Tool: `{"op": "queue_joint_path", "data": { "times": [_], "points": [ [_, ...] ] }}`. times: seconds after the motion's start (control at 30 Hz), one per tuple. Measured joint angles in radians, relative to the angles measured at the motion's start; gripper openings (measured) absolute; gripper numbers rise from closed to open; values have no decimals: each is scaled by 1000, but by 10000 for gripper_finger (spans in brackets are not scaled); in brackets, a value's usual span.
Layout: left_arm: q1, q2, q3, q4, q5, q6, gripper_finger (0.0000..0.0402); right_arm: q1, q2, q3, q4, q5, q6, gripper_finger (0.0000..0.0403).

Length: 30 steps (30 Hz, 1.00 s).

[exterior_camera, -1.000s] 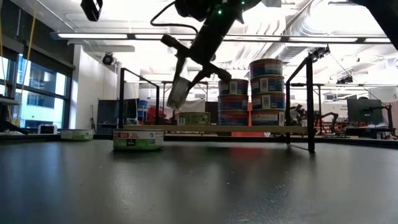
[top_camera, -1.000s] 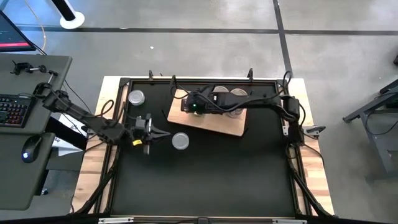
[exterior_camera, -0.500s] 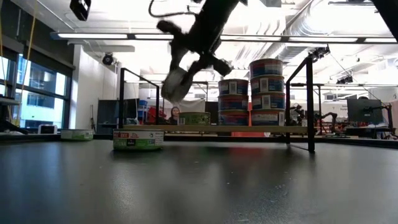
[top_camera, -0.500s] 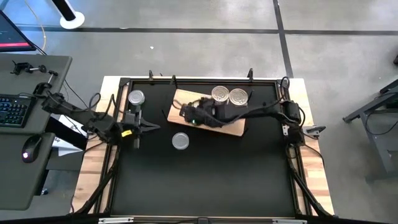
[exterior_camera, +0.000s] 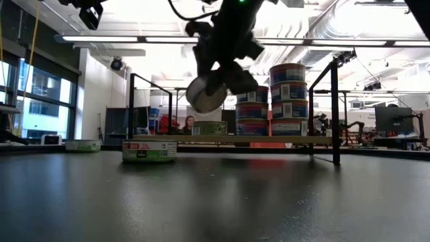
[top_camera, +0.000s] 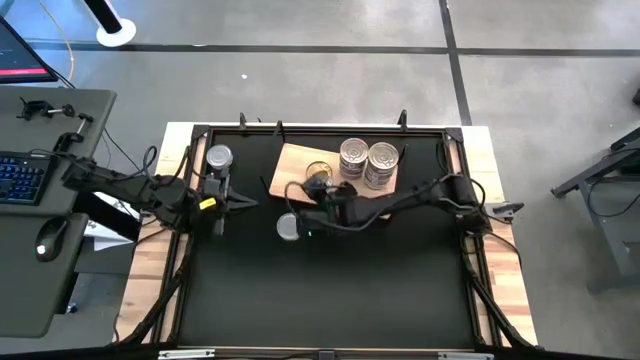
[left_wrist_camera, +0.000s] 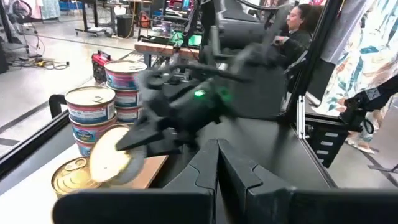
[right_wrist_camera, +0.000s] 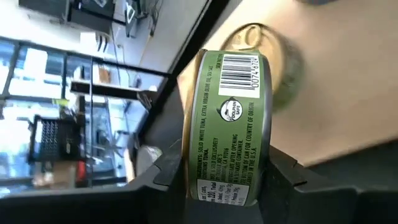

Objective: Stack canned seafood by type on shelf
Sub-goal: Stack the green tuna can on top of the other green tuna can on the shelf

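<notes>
**While one green tin rides in the right gripper: handling notes**

Though the shelf (top_camera: 300, 165) already carries two tall stacks of blue-labelled tins (top_camera: 368, 163) and one gold-lidded tin (top_camera: 318, 172), another tin (top_camera: 288, 228) waits on the black mat (top_camera: 330, 290). Above the mat near the shelf's front edge, the right gripper (right_wrist_camera: 221, 171) pinches a green-labelled tin (right_wrist_camera: 228, 127) across its flat ends, turned on edge. Such tins are likely rigid, dense and smooth; gripping lid-to-base seems steadiest. The left gripper (left_wrist_camera: 217, 165) waits at the mat's left, fingers pressed together.
</notes>
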Motion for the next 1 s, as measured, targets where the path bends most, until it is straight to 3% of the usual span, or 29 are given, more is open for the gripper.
{"op": "queue_joint_path", "data": {
  "times": [0.23, 0.37, 0.5, 0.73, 1.0],
  "points": [
    [17, 0, 0, 0, 45, -33, 0, -70, 8, 1, 178, -18, -211, 117],
    [17, 0, 0, 0, 45, -35, 0, -93, 10, 1, 131, -80, -162, 117],
    [17, 0, 0, -3, 45, -34, 0, -112, 19, 1, 93, -75, -113, 125],
    [16, 2, 0, -48, 44, -34, 0, -139, 19, 1, 64, -82, -119, 127],
    [16, 2, 0, -71, 44, -34, 0, -148, 17, 2, 67, -162, -170, 150]
  ]
}}
